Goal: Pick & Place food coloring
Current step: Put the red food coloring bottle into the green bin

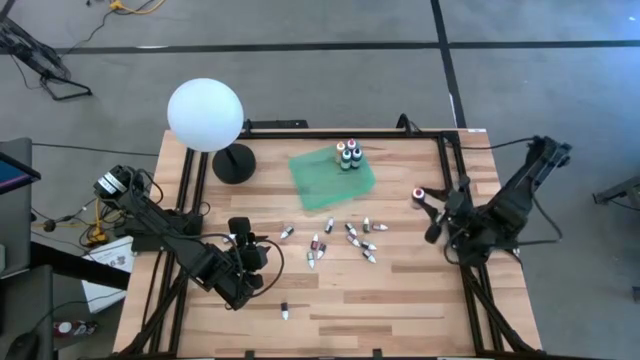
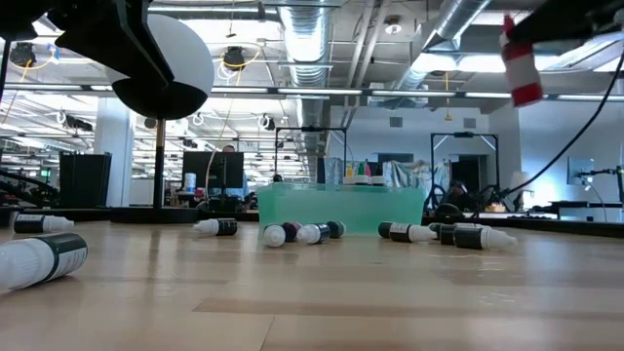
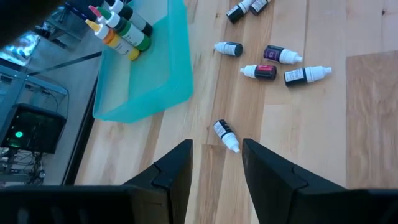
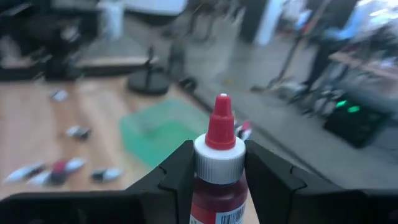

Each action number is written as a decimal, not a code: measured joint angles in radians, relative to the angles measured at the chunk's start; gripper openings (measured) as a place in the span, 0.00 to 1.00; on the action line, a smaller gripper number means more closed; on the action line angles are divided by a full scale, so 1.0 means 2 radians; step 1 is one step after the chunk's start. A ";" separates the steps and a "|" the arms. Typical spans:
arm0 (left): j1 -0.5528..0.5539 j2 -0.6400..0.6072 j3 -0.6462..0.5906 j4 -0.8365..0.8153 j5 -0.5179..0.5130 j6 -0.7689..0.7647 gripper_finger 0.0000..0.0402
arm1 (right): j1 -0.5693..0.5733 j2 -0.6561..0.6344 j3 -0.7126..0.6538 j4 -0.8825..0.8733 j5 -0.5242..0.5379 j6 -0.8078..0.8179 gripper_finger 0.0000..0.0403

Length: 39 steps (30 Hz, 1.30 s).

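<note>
Over the front-left of the light wooden table (image 1: 400,300), the left end effector (image 3: 216,163) hangs released, fingers apart above a small white-tipped dropper bottle (image 3: 226,135). More food coloring bottles (image 1: 345,238) lie scattered mid-table, four upright in the flat green tray (image 1: 315,178). At the right edge, the right end effector (image 4: 217,163) clenches a red-capped bottle (image 4: 217,163) aloft.

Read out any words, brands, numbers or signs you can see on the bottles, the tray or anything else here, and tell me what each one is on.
No text can be read.
Red food coloring bottle in the right gripper: a barcode label, digits too blurred.
Bottles lying on the table: dark labels, print too small.
Bottles standing in the green tray: labels too small.
Green tray: no marking seen.
</note>
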<state>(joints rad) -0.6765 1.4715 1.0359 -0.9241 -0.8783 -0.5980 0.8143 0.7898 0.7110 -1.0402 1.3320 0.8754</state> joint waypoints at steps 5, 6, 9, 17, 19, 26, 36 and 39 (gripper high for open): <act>0.000 0.000 0.000 0.001 -0.006 0.000 0.33 | -0.030 -0.005 -0.066 0.066 0.055 0.031 0.29; 0.000 0.000 0.000 0.001 -0.010 0.000 0.33 | -0.037 -0.005 -0.075 0.079 0.054 0.033 0.29; 0.000 0.000 0.000 0.001 -0.013 0.000 0.33 | -0.055 -0.001 -0.090 0.116 0.053 0.031 0.30; 0.000 0.000 0.000 0.006 -0.014 0.000 0.33 | -0.079 0.028 -0.090 0.196 0.013 -0.015 0.30; 0.000 0.000 0.000 0.009 -0.016 0.004 0.33 | -0.086 0.040 -0.090 0.236 -0.003 -0.051 0.30; 0.001 0.000 0.000 0.017 -0.017 0.008 0.33 | -0.135 0.081 -0.090 0.446 -0.085 -0.259 0.30; 0.001 0.000 0.000 0.017 -0.010 0.008 0.33 | -0.282 0.112 -0.090 0.646 -0.247 -0.484 0.30; 0.001 0.000 0.000 0.017 -0.008 0.009 0.33 | -0.338 0.113 -0.090 0.664 -0.313 -0.495 0.30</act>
<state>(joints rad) -0.6746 1.4719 1.0359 -0.8909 -0.8951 -0.5808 0.1380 1.0161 0.5308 0.2874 0.7053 -0.1142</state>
